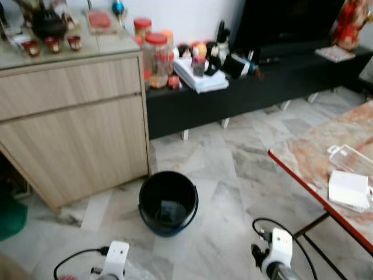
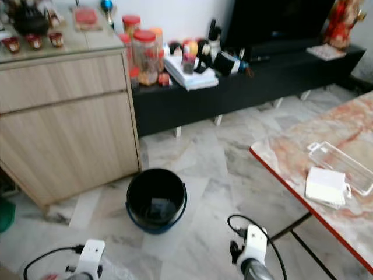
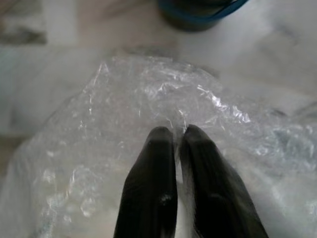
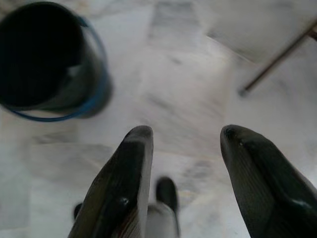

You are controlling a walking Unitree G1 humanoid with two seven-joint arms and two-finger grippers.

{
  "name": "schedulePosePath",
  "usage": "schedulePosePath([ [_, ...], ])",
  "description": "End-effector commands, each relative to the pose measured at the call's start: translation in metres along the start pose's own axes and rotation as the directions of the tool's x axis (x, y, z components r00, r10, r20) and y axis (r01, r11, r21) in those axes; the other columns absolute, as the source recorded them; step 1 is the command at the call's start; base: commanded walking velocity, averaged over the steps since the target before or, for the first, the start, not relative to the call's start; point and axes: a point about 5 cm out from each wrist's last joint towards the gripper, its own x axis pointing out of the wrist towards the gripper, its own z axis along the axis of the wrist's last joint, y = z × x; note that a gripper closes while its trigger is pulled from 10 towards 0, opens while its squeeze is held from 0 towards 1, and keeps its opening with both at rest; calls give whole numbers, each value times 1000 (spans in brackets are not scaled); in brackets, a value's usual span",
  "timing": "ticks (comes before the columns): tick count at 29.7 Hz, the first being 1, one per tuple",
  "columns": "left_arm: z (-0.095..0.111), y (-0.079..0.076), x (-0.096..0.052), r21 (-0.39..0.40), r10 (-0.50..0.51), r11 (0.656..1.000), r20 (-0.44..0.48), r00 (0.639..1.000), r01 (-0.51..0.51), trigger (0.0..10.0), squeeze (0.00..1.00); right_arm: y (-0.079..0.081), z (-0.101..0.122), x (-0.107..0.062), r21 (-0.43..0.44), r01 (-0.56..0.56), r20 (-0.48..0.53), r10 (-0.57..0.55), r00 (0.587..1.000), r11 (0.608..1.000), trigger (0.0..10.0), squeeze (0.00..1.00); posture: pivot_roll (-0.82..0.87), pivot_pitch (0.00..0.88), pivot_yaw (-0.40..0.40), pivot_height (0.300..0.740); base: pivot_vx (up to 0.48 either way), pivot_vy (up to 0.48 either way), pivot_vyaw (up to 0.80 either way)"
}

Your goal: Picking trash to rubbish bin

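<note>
A black bucket with a blue rim point(image 1: 168, 201) stands on the marble floor in front of me, something pale lying in its bottom. In the left wrist view my left gripper point(image 3: 179, 133) is shut on a crumpled clear plastic bag point(image 3: 124, 144), with the bucket's rim point(image 3: 200, 15) a little beyond it. My right gripper point(image 4: 185, 134) is open over bare floor, with the bucket point(image 4: 47, 59) off to one side of it. Both wrists point(image 1: 113, 259) point(image 1: 277, 251) show at the bottom of the eye views.
A wooden cabinet point(image 1: 76, 122) stands left of the bucket. A low black TV bench point(image 1: 250, 87) with jars and books runs along the wall. A red-edged marble table point(image 1: 326, 169) at right holds a clear tray point(image 1: 352, 160) and a white box point(image 1: 348, 189).
</note>
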Motion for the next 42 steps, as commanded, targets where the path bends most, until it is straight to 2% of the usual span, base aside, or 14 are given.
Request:
schedulePosePath([
  [1, -1, -4, 0, 8, -15, 1000, -10, 1000, 15, 10000, 0, -3, 7, 1, 10, 6, 18, -6, 1000, 1000, 10000, 0, 14, 40, -111, 740, 345, 0, 0],
  [8, -2, -2, 0, 13, -15, 1000, -12, 1000, 16, 10000, 0, -1, 8, 1, 4, -3, 20, 3, 1000, 1000, 10000, 0, 17, 37, -108, 740, 341, 0, 0],
  [10, -2, -2, 0, 12, -16, 1000, -11, 1000, 16, 10000, 0, 0, 9, 1, -25, -9, 26, 10, 1000, 1000, 10000, 0, 17, 40, -109, 740, 343, 0, 206],
  [24, -1, -2, 0, 5, -10, 1000, -9, 1000, 10, 10000, 0, 3, 6, 1, -12, -17, 23, 18, 1000, 1000, 10000, 0, 21, 58, -115, 740, 339, 0, 784],
  [25, -1, -1, 0, 4, -8, 1000, -9, 1000, 9, 10000, 0, 2, 5, 1, 11, -14, 16, 14, 1000, 1000, 10000, 0, 21, 60, -114, 740, 341, 0, 0],
  [37, 0, -1, 0, 4, -8, 1000, -8, 1000, 8, 10000, 0, -2, 5, 0, 17, -10, 19, 10, 1000, 1000, 10000, 0, 21, 65, -113, 740, 339, 0, 0],
  [42, 9, -1, 1, 4, -15, 1000, 33, 999, 15, 10000, 0, -4, 2, -1, 7, -7, 12, 6, 1000, 1000, 10000, 0, 22, 72, -114, 740, 198, 0, 0],
])
